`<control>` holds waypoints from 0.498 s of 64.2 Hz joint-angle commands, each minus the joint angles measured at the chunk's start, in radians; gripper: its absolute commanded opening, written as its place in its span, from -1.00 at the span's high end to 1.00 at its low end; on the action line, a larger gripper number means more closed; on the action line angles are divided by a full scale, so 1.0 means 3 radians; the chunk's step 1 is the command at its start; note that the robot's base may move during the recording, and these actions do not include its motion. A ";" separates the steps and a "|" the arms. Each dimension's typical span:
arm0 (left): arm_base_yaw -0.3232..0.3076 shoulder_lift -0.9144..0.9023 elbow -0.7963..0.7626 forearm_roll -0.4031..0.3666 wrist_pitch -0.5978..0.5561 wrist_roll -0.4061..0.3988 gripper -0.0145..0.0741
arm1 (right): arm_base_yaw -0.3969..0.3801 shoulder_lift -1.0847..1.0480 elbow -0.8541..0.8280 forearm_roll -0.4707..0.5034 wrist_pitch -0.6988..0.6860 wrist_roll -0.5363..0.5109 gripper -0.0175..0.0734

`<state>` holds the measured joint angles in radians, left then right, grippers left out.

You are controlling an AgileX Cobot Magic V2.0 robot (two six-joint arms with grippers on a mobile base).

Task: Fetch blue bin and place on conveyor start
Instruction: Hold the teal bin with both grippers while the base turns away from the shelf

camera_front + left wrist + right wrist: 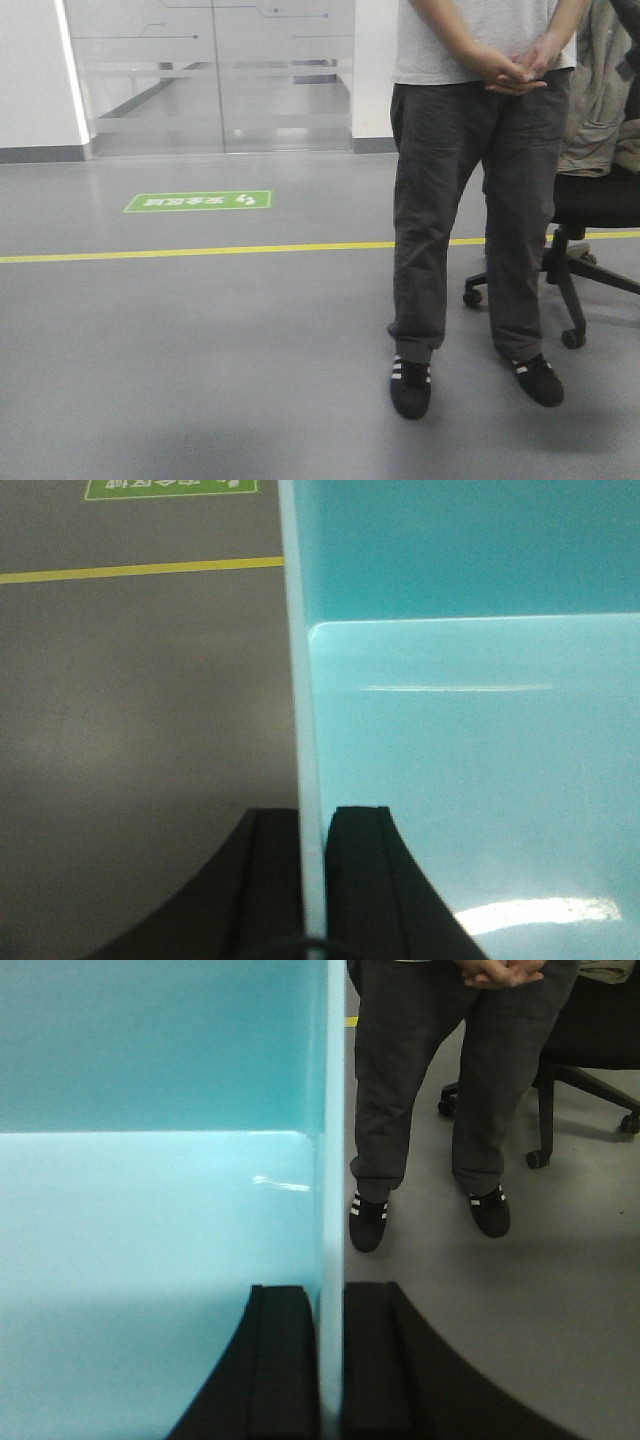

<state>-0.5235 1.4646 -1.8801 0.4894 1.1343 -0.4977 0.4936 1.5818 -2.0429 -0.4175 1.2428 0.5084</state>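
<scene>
The blue bin [470, 780] is gripped by both arms at once, one side wall in each. At the left gripper [317, 825] the thin wall runs straight up between the black fingers [362, 870] and is pinched there. One finger lies outside over the grey floor, the other inside over the pale bin bottom. At the right gripper [330, 1305] the opposite wall is pinched the same way, with the inner finger over the bin bottom and the outer finger on the side of the standing person [430, 1090].

The conveyor start is not seen in any view, so the step in hand is judged to be the carry towards it. For this to be done well, both arms are best moved as one, so that the walls are neither spread nor twisted between the fingers. The walls are smooth and thin, so a slip out of either pinch is the likely fault, and jerks are to be avoided. The person and the office chair [590, 205] stand close beyond the right fingers and are to be passed widely.
</scene>
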 commanded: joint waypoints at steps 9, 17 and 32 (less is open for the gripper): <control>-0.0038 -0.0036 -0.0031 -0.0030 -0.0200 0.0015 0.92 | 0.0021 -0.0029 -0.0038 -0.0020 -0.0160 -0.0004 0.98; -0.0038 -0.0036 -0.0031 -0.0030 -0.0204 0.0015 0.92 | 0.0021 -0.0029 -0.0038 -0.0020 -0.0160 -0.0004 0.98; -0.0038 -0.0036 -0.0031 -0.0024 -0.0203 0.0015 0.92 | 0.0021 -0.0029 -0.0038 -0.0020 -0.0160 -0.0004 0.98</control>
<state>-0.5235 1.4629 -1.8801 0.4917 1.1304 -0.4977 0.4936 1.5818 -2.0429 -0.4175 1.2409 0.5102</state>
